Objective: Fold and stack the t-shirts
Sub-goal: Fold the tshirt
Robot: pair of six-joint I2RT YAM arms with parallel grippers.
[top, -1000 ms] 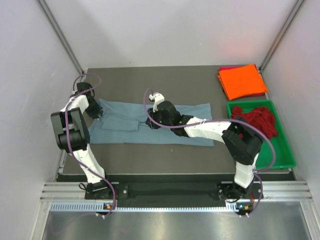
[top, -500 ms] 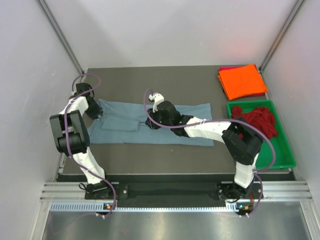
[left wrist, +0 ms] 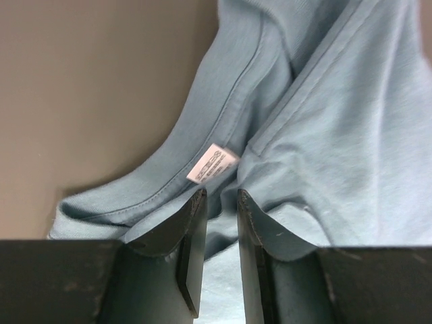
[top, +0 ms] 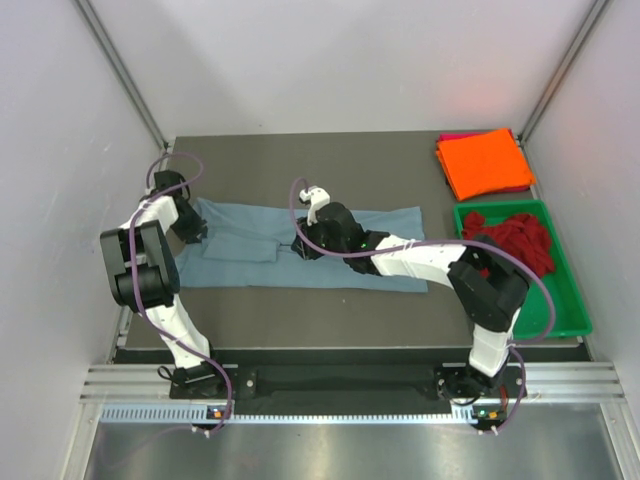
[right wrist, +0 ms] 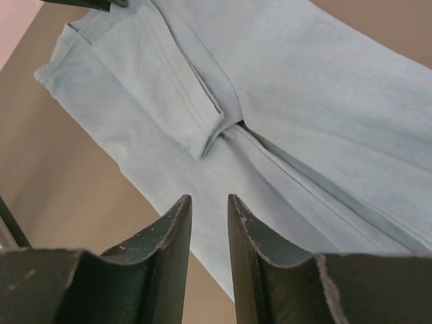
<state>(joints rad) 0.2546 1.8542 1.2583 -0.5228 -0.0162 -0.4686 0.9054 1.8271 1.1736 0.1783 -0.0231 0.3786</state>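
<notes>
Spread flat along the middle of the dark table (top: 300,310): dusty blue-grey t-shirt (top: 380,262), long axis left to right, one sleeve (right wrist: 169,81) folded in over the body. At its left end, left gripper (left wrist: 219,196), tips down in the bunched collar just beside the white neck label (left wrist: 212,164); jaws a narrow slit apart, cloth showing in the gap, cannot tell whether pinched. Over the shirt's middle, right gripper (right wrist: 208,199), just above the folded sleeve's end; jaws only slightly parted, nothing between them. At the far right corner of the table, folded bright orange t-shirt (top: 485,160) on top of a magenta-pink t-shirt (top: 452,137), only an edge of the latter showing. Just in front of that stack, green tray (top: 570,322) with a dark red t-shirt (top: 515,240) crumpled inside.
</notes>
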